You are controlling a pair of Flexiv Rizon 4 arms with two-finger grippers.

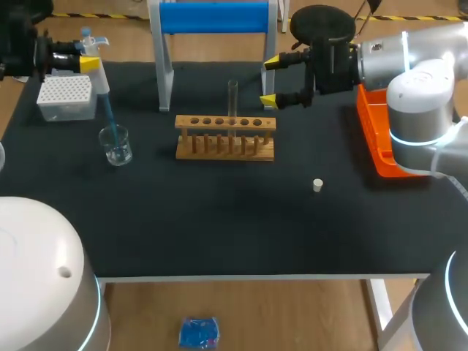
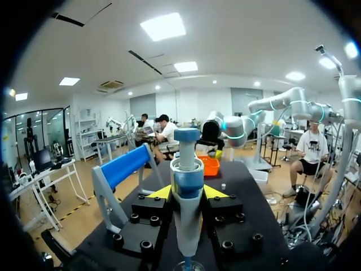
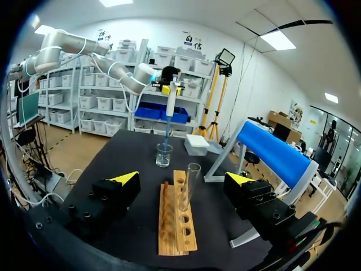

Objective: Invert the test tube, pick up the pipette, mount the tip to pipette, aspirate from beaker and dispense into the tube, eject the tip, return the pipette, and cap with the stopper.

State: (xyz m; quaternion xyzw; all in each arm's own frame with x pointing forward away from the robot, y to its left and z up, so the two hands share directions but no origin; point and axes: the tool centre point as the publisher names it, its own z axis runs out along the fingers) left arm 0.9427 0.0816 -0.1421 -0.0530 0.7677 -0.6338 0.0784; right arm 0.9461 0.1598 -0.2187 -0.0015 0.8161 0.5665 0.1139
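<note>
1. Looks to be the aspirate step: grips the pipette [image 1: 99, 77] in the left gripper [image 1: 89, 64], both yellow fingers pressed on its body, with the blue tip [image 1: 108, 117] down inside the beaker [image 1: 116, 145] at the table's left rear.
2. Shows the right gripper [image 1: 270, 81] wide open and holding nothing, just beside the upright test tube [image 1: 232, 99] in the wooden rack [image 1: 225, 137], clear of the glass.
3. Next, probably: calls for lifting the tip straight out of the beaker, carrying it across to the tube's mouth, then lowering in squarely.
4. Risks crowding there: open right fingers close by the tube, blue-topped stand [image 1: 213, 17] right behind the rack.
5. Elsewhere: white tip box [image 1: 66, 97] just behind the beaker; stopper [image 1: 317, 185] alone on the mat, apart from the rack; orange tray [image 1: 376, 139] at the right edge.
</note>
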